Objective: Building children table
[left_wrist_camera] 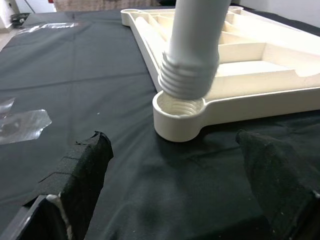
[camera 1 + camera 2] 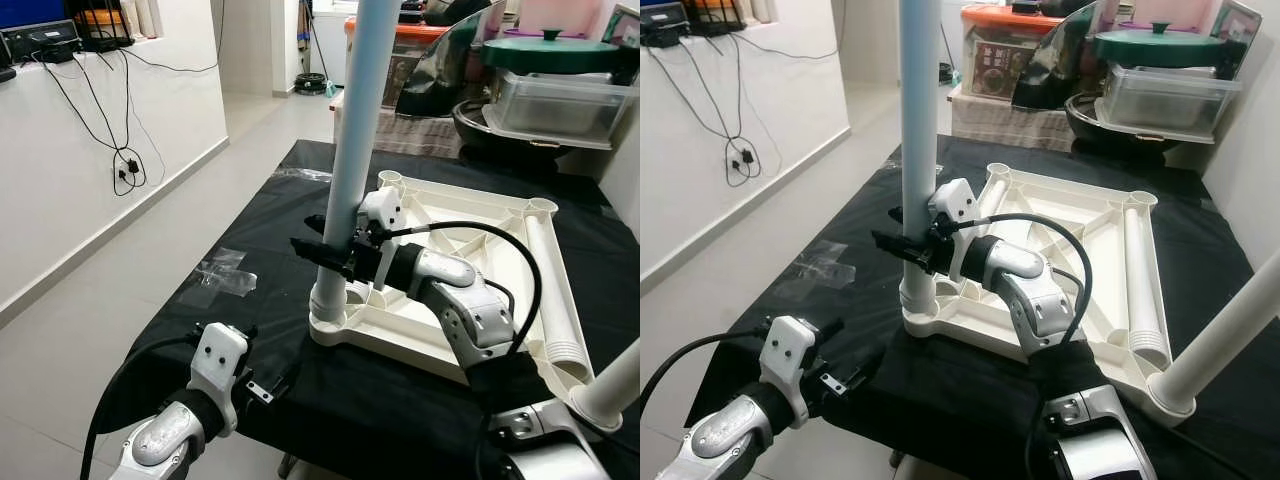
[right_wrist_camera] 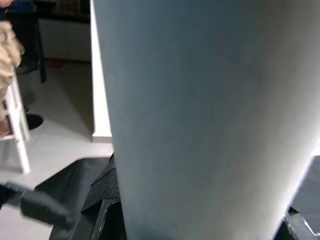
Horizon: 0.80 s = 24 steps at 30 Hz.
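Note:
A cream table top (image 2: 400, 345) lies upside down on a black cloth. My right gripper (image 2: 325, 255) is shut on a pale leg (image 2: 355, 130) and holds it upright over the near left corner. The left wrist view shows the leg's threaded end (image 1: 187, 80) just above the corner socket (image 1: 177, 107), slightly off to one side. Low at the table's front left edge, my left gripper (image 2: 265, 385) stands open, its fingers (image 1: 90, 160) spread wide and aimed at that socket. A second leg (image 2: 1230, 335) stands in the near right corner. A third leg (image 2: 1143, 280) lies inside the top.
Crumpled clear plastic (image 2: 225, 272) lies on the cloth at the left edge. Boxes, a lidded tub (image 2: 555, 95) and a pot crowd the back right. A white wall with hanging cables (image 2: 120, 150) runs along the left, with open floor between it and the table.

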Tool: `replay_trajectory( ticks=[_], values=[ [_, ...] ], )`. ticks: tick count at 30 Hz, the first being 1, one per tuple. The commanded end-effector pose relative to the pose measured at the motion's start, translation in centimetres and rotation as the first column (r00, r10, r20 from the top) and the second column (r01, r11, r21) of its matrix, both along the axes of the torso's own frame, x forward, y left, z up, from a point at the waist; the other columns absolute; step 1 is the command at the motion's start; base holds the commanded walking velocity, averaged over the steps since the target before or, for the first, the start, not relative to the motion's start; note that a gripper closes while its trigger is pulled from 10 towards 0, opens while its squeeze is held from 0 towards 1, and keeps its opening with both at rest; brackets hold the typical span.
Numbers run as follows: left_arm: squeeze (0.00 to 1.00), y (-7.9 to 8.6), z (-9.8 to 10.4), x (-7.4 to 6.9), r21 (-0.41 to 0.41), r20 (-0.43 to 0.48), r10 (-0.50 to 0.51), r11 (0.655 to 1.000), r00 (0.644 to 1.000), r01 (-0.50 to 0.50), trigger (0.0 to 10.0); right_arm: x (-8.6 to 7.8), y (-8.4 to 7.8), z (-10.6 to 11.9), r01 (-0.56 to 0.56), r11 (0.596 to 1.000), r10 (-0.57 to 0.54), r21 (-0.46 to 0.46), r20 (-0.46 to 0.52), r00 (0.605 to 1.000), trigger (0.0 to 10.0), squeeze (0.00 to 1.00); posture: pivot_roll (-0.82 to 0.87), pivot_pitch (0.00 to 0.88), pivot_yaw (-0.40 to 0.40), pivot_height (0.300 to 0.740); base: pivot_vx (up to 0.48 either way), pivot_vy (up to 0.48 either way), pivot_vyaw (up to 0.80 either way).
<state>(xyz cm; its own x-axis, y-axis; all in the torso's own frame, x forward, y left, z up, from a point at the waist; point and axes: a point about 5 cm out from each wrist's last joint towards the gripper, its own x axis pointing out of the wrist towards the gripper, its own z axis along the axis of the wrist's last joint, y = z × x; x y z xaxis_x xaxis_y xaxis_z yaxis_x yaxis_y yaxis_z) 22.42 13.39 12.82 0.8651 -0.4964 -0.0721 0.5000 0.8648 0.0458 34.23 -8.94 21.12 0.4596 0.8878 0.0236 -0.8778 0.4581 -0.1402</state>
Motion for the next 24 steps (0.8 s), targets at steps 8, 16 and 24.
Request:
replay_trajectory(
  ticks=[8, 16, 24],
  values=[
    [0.0, 0.4, 0.0, -0.2, 0.0, -0.027, -0.026, 1.0, 0.999, 0.026, 10.0, 1.0, 2.2, 0.6, -0.104, 0.993, 0.105, -0.051, 0.022, 0.994, 10.0, 0.0, 0.09, 0.0, -0.064, 0.74, 0.0, 0.0, 0.0],
    [0.0, 0.4, 0.0, -0.2, -0.006, -0.029, -0.025, 1.0, 0.999, 0.025, 10.0, 1.9, 1.6, 0.5, -0.12, 0.988, 0.121, -0.097, 0.006, 0.993, 10.0, 0.0, 0.09, 0.0, -0.075, 0.74, 0.0, 0.0, 0.0],
    [0.0, 0.3, 0.0, -0.3, -0.011, -0.029, -0.022, 1.0, 0.999, 0.022, 10.0, 2.7, -0.5, -0.4, -0.115, 0.98, 0.113, -0.163, -0.024, 0.993, 10.0, 0.0, 0.09, 0.0, -0.077, 0.74, 0.0, 0.0, 0.0]
  ],
)
